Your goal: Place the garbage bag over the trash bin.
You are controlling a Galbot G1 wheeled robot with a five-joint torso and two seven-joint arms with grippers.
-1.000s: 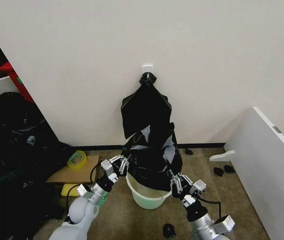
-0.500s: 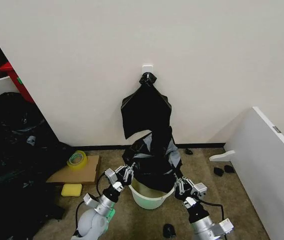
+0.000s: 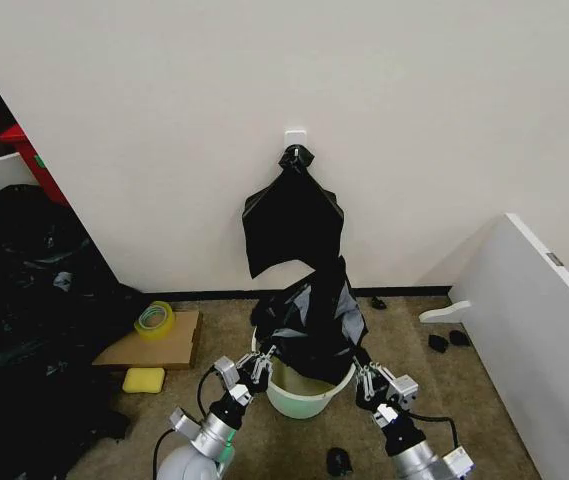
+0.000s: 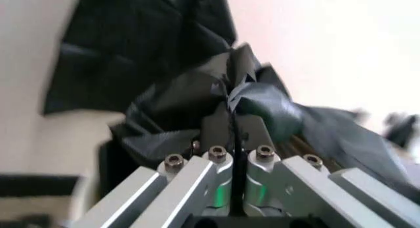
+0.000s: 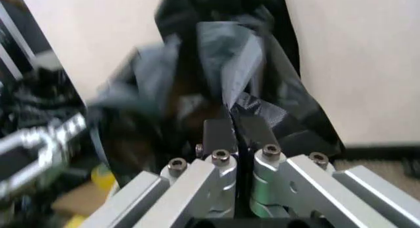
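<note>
A black garbage bag (image 3: 309,318) hangs open above the off-white trash bin (image 3: 304,397) on the floor by the wall. My left gripper (image 3: 260,362) is shut on the bag's left edge, just above the bin's left rim. My right gripper (image 3: 366,378) is shut on the bag's right edge at the bin's right rim. In the left wrist view the fingers (image 4: 220,127) pinch crumpled black film (image 4: 262,102). The right wrist view shows the same, with the fingers (image 5: 220,132) clamped on the bag (image 5: 223,66). Another black bag (image 3: 292,210) hangs from a wall hook (image 3: 295,140).
A cardboard piece (image 3: 154,345) with a yellow tape roll (image 3: 154,318) and a yellow sponge (image 3: 144,379) lie left of the bin. Dark clutter (image 3: 24,300) fills the left side. A white panel (image 3: 544,320) stands at the right. Small black items (image 3: 338,461) lie on the floor.
Both grippers have lowered with the bag's edges, from above the bin down to its rim. The bag's mouth has come down toward the bin and grown a little narrower.
</note>
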